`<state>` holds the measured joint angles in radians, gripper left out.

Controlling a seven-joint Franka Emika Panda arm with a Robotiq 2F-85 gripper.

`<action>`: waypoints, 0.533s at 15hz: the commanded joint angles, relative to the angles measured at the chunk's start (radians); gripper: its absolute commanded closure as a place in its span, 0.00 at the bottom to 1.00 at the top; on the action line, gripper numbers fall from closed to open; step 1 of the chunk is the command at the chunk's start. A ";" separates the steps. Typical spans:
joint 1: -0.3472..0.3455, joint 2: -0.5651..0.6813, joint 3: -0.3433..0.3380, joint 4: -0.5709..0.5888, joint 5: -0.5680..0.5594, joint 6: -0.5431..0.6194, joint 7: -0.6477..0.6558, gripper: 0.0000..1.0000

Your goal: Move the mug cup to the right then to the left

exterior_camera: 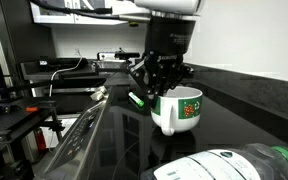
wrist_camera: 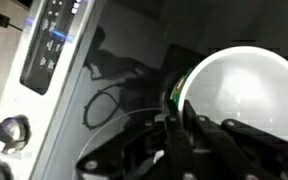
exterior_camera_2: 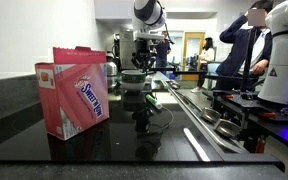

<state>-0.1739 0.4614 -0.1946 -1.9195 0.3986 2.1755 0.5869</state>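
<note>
The mug cup [exterior_camera: 181, 108] stands right under the gripper [exterior_camera: 160, 91], and the gripper is already closed on its rim. The mug sits straight up on the black counter [exterior_camera: 234, 100] with its open mouth facing the ceiling. The gripper comes down from above, and its tips are at the mug's rim, off to one side and not over the middle. In the wrist view the white inside of the mug [wrist_camera: 242, 100] fills one side of the picture, and the dark fingers [wrist_camera: 176, 128] sit at its edge. One finger is inside the rim and one outside, so the gripper is pinching the mug. The mug is short and fat. It is white with a wide green band, small red and white marks, and a white handle low on its side. A small green marker [exterior_camera: 137, 99] lies on the counter just beside it, so a sideways slide toward that side could bump it. A pink box [exterior_camera_2: 77, 90] stands well apart from the mug [exterior_camera_2: 134, 82].
</note>
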 commanded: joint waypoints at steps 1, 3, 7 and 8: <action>0.025 -0.073 0.006 -0.086 -0.012 0.058 -0.059 0.97; 0.053 -0.093 0.010 -0.115 -0.046 0.069 -0.072 0.97; 0.123 -0.119 0.027 -0.138 -0.160 0.074 -0.076 0.97; 0.138 -0.120 0.034 -0.136 -0.190 0.071 -0.078 0.97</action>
<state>-0.0664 0.3849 -0.1671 -2.0198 0.2765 2.2194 0.5363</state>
